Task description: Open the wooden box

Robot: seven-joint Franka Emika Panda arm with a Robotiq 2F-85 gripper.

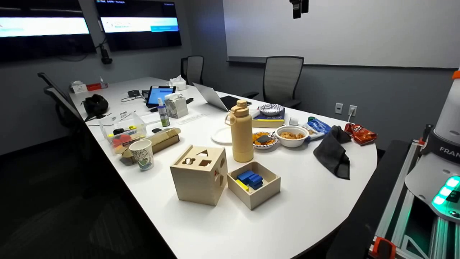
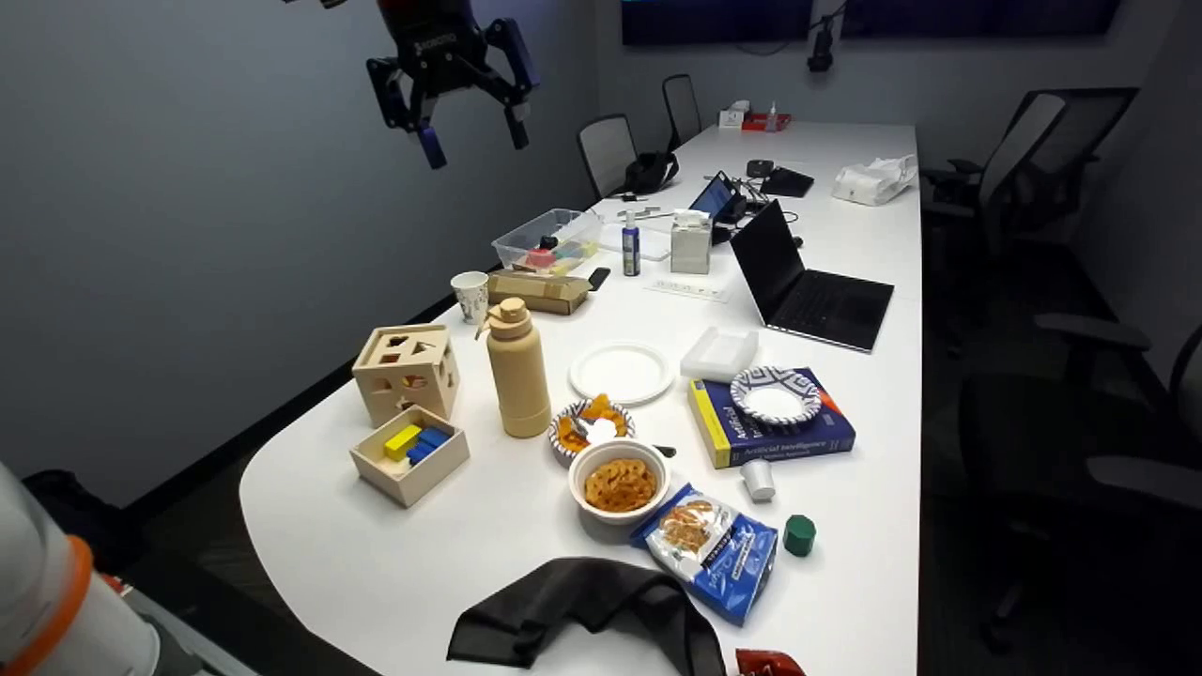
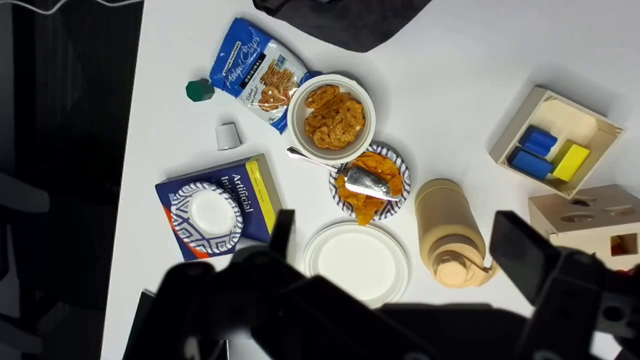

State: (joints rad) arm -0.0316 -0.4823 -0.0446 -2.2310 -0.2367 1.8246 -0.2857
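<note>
Wrist view: the gripper (image 3: 402, 242) stands with its fingers (image 3: 522, 255) spread wide. In an exterior view it hangs higher than the bottle (image 2: 519, 376). Near the bottle, with a narrow gap between, the box (image 1: 195, 185) stands upright on the tabletop (image 1: 298, 212), its lid (image 1: 196, 158), pierced with cut-out shapes, lying on top. The tray (image 1: 266, 193) is near the bottle too, holding blue blocks (image 3: 531, 163) and a yellow block (image 3: 570, 161); whether it touches the box I cannot tell. On the side of the bottle away from the box, the plate (image 3: 356, 262) and the chips (image 3: 376, 162) lie just beside it, the pretzels (image 3: 336, 120) farther off. The book (image 3: 250, 195) and the cloth (image 1: 332, 153) are well apart from the bottle.
</note>
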